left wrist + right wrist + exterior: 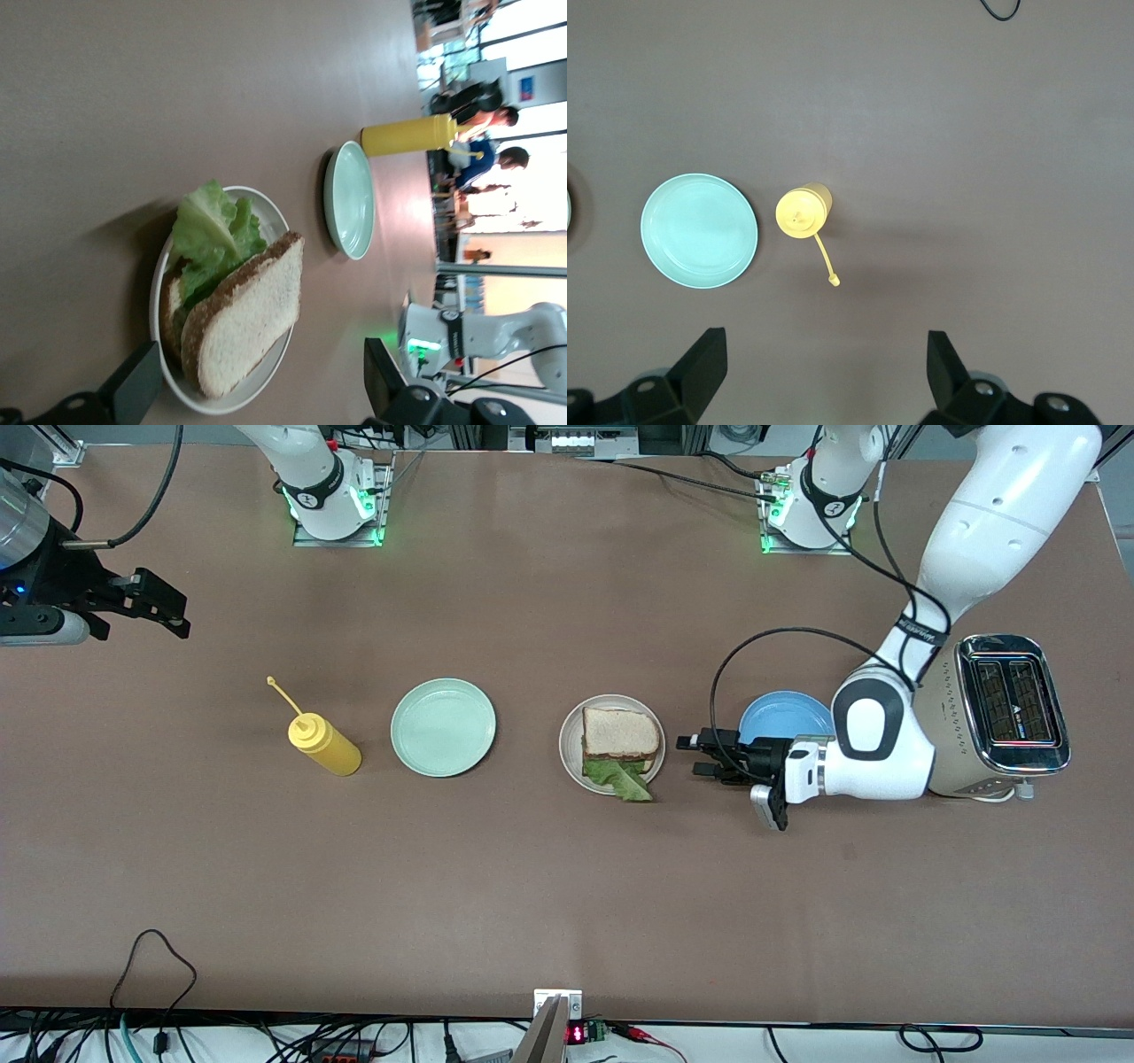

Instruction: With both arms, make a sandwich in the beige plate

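The sandwich (620,735) lies on the beige plate (569,746) at mid-table: two bread slices with a green lettuce leaf (625,779) sticking out toward the front camera. In the left wrist view the sandwich (239,310) sits on the plate (266,376) just ahead of the fingers. My left gripper (691,755) is low beside the plate, toward the left arm's end, open and holding nothing (259,354). My right gripper (173,607) hangs open and empty over the right arm's end of the table (824,341).
A mint green plate (443,726) and a yellow squeeze bottle (323,746) stand beside the sandwich toward the right arm's end. A blue plate (784,716) lies partly under the left arm. A chrome toaster (1010,708) stands at the left arm's end.
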